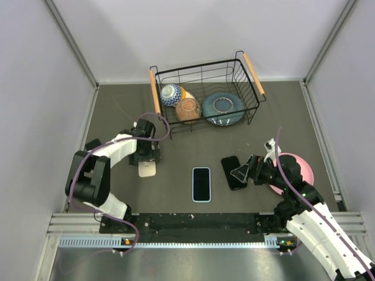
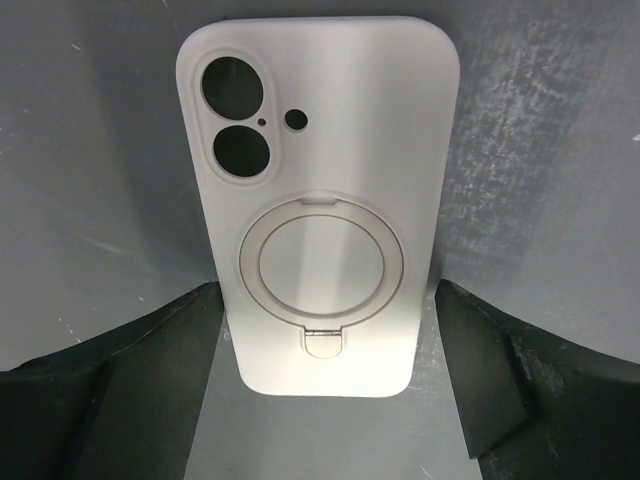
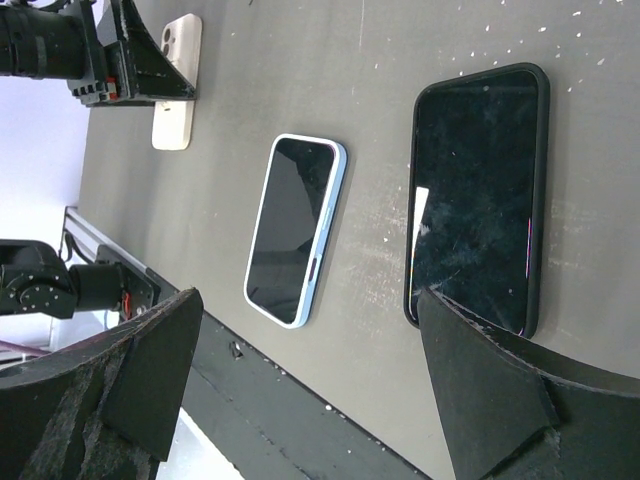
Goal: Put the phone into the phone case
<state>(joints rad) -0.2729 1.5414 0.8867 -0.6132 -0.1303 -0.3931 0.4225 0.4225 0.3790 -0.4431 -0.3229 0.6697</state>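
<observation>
- My left gripper [image 1: 146, 159] is spread wide, and nothing is held between its jaws.
- It hangs over the pale beige silicone phone case [image 2: 320, 150]. One of my black fingers [image 2: 130, 370] stands on each side of the case's near end, and I cannot tell whether they touch it.
- The case lies flat on the dark grey table [image 1: 117, 111], left of centre, with its back up. Its two round camera cut-outs and folded ring stand show.
- My right gripper [image 1: 243, 170] is also open wide and grips nothing.
- It hovers well above the table at the near right edge of the black-rimmed phone with the dark screen [image 3: 475, 190]. One fingertip [image 3: 480, 380] overlaps that phone's near corner in the wrist view, but it makes no contact.
- The phone with the light blue rim [image 1: 201, 184] lies screen up between my two arms. It is just left of the black-rimmed one and well apart from the case.
- I cannot tell which of the two phones is the one meant for the case. Neither is in it.
- A round pink plate [image 1: 299, 170] lies on the table under my right forearm.
- A black wire basket with wooden handles [image 1: 254, 73] stands at the far side. It holds a blue-and-white patterned bowl [image 1: 171, 93], a brown bowl [image 1: 188, 109] and a dark teal plate [image 1: 222, 108].
</observation>
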